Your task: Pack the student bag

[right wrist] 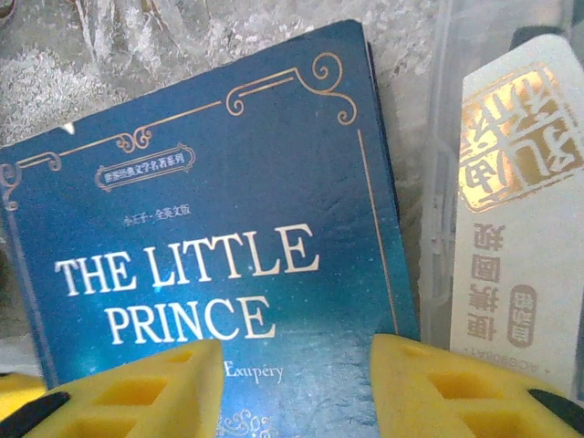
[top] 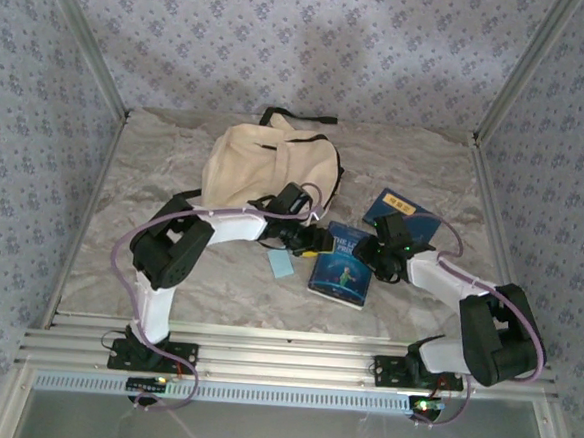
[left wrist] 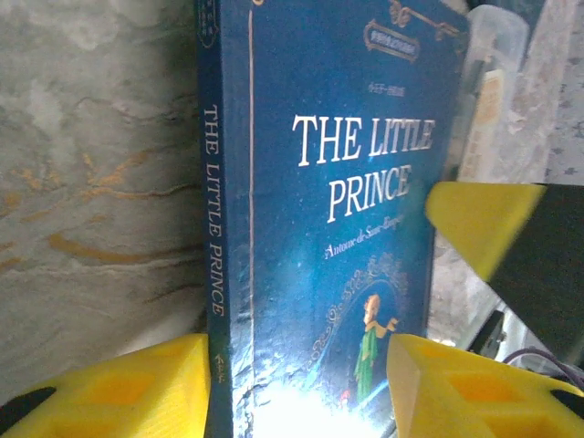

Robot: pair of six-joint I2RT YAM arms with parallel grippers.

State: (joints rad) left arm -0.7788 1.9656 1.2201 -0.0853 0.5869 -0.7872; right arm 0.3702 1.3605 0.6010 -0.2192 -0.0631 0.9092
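student bag [top: 266,162]: cream-beige, black straps
The Little Prince book [left wrist: 338,228]: deep blue, gold scrollwork, white title
left gripper [left wrist: 297,365]: yellow fingers
right gripper [right wrist: 292,365]: yellow fingers
table [left wrist: 91,182]: grey-white marbling, tan veins
walls [top: 314,40]: pale blue-grey, small floral print

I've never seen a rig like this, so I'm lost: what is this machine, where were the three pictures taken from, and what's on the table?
These are two robot arms bolted to the table's near edge, each ending in a gripper with two yellow fingers. One picture looks down from above and behind the arms. The other two come from small cameras on the wrists, so each shows its own fingers at the bottom.

On the table lie the student bag, a blue book titled The Little Prince, a small pale-blue piece and a clear plastic case.

The left gripper and right gripper meet at the book from opposite sides. The right one's fingers stand apart over the cover. Whether the left one grips the book, I cannot tell.
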